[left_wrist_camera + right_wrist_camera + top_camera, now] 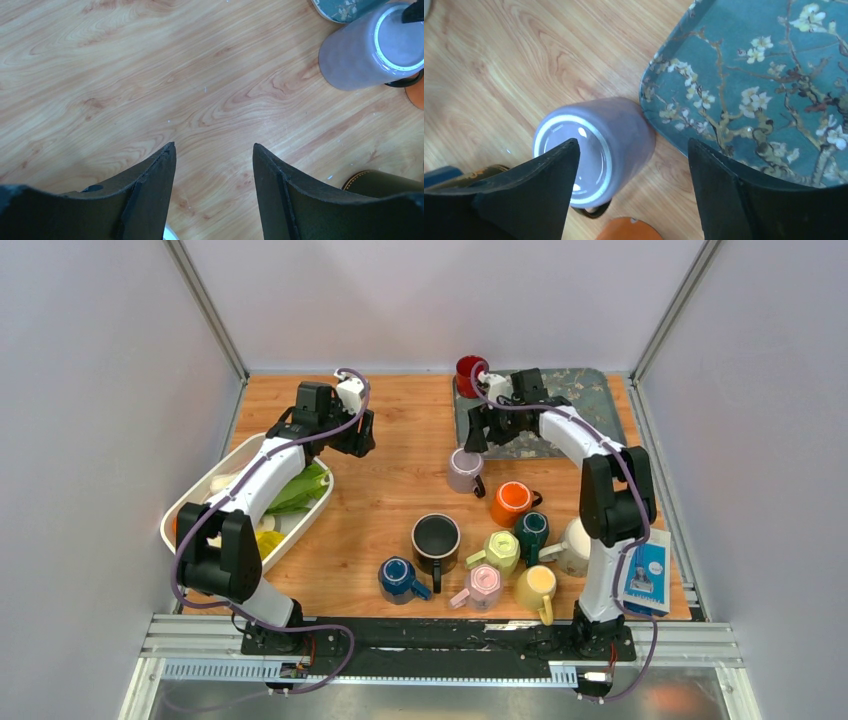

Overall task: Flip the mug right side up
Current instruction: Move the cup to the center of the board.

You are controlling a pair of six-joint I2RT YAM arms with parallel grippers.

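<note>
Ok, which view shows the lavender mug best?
Right wrist: the lavender mug is large, ringed end and side clear. Top external shows it small beside the tray; left wrist catches it cropped at the corner.

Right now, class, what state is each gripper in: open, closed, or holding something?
Left gripper: open, holding nothing, above the table.
Right gripper: open, holding nothing, lilac mug below it.

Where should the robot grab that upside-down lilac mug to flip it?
Probably the round wall of the mug, coming from above: its base faces up and its sides are bare. Grip clear of the handle and of the tray close beside it.
</note>
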